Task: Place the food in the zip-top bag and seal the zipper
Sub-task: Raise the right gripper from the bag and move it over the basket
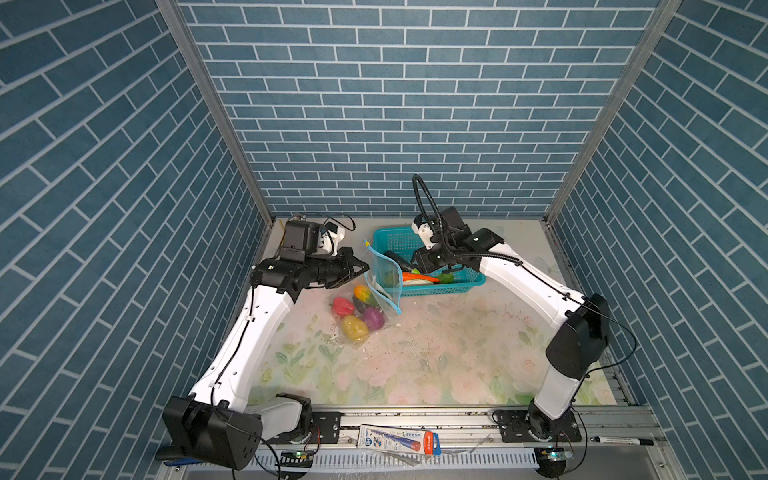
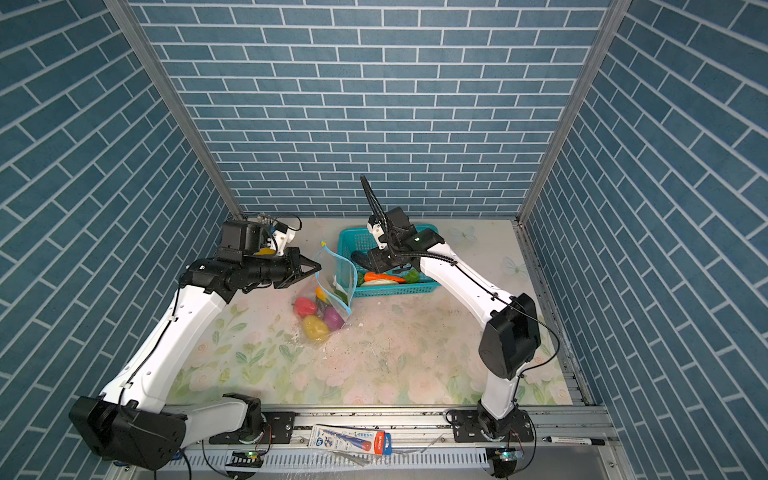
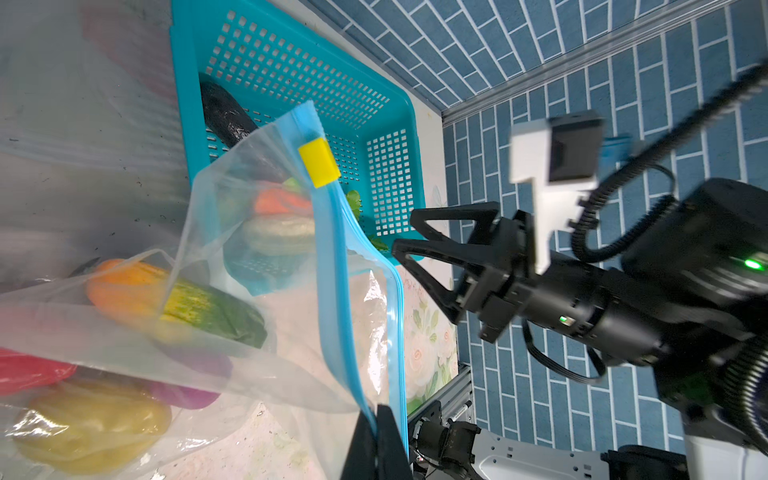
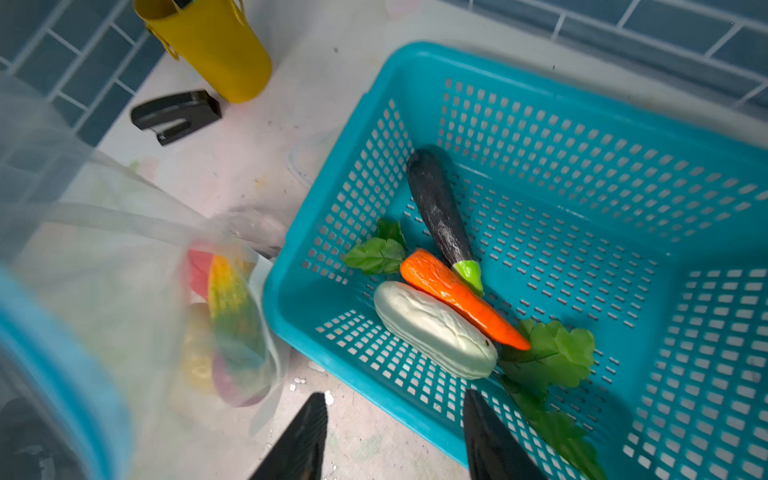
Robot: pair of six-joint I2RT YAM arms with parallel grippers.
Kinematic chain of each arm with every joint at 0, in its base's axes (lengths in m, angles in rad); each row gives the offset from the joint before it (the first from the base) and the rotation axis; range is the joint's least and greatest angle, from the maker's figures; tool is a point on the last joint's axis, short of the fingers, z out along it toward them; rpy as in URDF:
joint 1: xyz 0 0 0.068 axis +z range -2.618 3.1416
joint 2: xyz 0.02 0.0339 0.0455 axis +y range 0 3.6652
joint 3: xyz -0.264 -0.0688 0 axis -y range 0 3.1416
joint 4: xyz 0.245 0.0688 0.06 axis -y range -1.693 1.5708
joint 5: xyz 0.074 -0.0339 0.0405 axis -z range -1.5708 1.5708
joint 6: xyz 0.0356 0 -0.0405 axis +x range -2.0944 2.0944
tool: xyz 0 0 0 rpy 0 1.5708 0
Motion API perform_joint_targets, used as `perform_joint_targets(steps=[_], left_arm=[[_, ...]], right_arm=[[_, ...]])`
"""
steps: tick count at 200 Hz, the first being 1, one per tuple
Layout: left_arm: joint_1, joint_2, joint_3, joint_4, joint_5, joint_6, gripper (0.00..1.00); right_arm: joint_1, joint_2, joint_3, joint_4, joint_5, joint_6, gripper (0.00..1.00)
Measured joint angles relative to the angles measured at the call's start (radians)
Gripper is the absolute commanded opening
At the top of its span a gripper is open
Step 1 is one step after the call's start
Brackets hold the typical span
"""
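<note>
Top view: left claw (image 1: 365,268) clamps the bag (image 1: 380,276), held upright just beside the basket (image 1: 395,239). Left wrist: film looks limp and slippery, best held by its firmer blue strip (image 3: 328,266). Right wrist: right claw (image 4: 395,395) gapes empty near the carrot (image 4: 453,295), probably light and rigid.

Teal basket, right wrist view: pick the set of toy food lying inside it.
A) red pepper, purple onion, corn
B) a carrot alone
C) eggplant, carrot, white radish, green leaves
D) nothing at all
C: the right wrist view shows the eggplant, the carrot, the white radish and the green leaves all lying inside the teal basket.
</note>
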Motion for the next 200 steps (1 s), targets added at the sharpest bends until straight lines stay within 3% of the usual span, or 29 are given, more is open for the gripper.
perform_joint_targets(steps=[48, 130, 200], left_arm=[[0.000, -0.003, 0.003, -0.026, -0.010, 0.009, 0.00], [0.000, 0.022, 0.018, -0.027, -0.023, 0.009, 0.00], [0.000, 0.023, 0.018, -0.028, -0.023, 0.009, 0.00]], right_arm=[[-0.023, 0.153, 0.079, -0.036, -0.004, -0.057, 0.62], [-0.033, 0.395, 0.333, -0.091, -0.035, -0.312, 0.60], [-0.042, 0.616, 0.547, -0.098, -0.030, -0.394, 0.63]])
